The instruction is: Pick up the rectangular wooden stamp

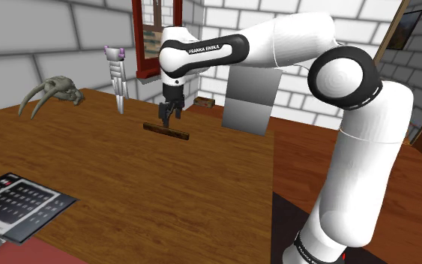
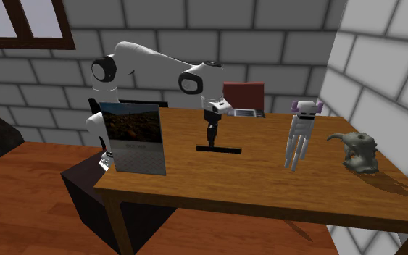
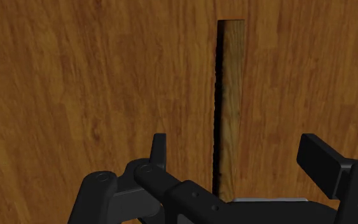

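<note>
Stamp pickup, my take on doing the grab cleanly. The stamp (image 3: 231, 95) is a long thin wooden bar lying flat on the table (image 1: 164, 202), about mid-table and well apart from everything else. My gripper (image 3: 234, 149) hangs right over it, pointing straight down. My fingers (image 3: 159, 149) are spread wide with nothing in them, and the bar runs lengthwise through the gap. So they'd close across its narrow width, which is the way I want it.

In the wrist view the bar sits roughly halfway between the 2 fingers, so I don't think sideways correction is needed. In the shoulder view my tips look just above the bar, not touching it. I can't say exactly how much drop is left.

What I'd watch:
- Go straight down, no twist, so the bar stays lined up with the gap.
- The bar is low, so the tips need to get nearly to the table or they'll only pinch its top edge.
- Grab near the middle of its length, or it could tilt when lifted.
- Close before lifting.
</note>
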Tool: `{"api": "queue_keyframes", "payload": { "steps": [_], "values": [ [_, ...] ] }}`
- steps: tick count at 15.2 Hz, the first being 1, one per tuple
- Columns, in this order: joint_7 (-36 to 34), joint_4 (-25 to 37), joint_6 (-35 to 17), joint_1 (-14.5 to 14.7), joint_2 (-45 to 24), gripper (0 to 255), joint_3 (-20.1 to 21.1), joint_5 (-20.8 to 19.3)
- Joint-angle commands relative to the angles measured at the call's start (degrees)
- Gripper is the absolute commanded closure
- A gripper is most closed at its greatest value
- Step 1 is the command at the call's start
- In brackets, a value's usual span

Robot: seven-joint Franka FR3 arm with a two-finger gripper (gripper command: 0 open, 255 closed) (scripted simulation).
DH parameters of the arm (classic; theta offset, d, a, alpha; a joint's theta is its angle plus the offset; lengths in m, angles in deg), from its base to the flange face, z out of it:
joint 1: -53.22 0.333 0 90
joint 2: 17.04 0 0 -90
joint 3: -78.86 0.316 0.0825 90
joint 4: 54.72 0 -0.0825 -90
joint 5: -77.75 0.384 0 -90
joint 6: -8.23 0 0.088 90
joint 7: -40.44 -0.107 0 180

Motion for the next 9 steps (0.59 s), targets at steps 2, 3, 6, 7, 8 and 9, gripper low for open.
{"api": "queue_keyframes", "payload": {
  "steps": [2,3,6,7,8,9],
  "values": [
    [0.9,4.3,-0.3,0.8,-4.8,0,0.5,-1.1],
    [0.9,3.6,-1.0,0.8,-4.8,0,0.5,-1.1],
    [0.8,1.8,-3.2,0.8,-5.2,0,0.5,-1.2],
    [0.8,1.2,-3.9,0.8,-5.3,0,0.5,-1.2],
    [0.8,0.6,-4.6,0.8,-5.4,0,0.5,-1.2],
    [0.8,0.3,-5.1,0.8,-5.5,0,0.5,-1.2]
  ]
}}
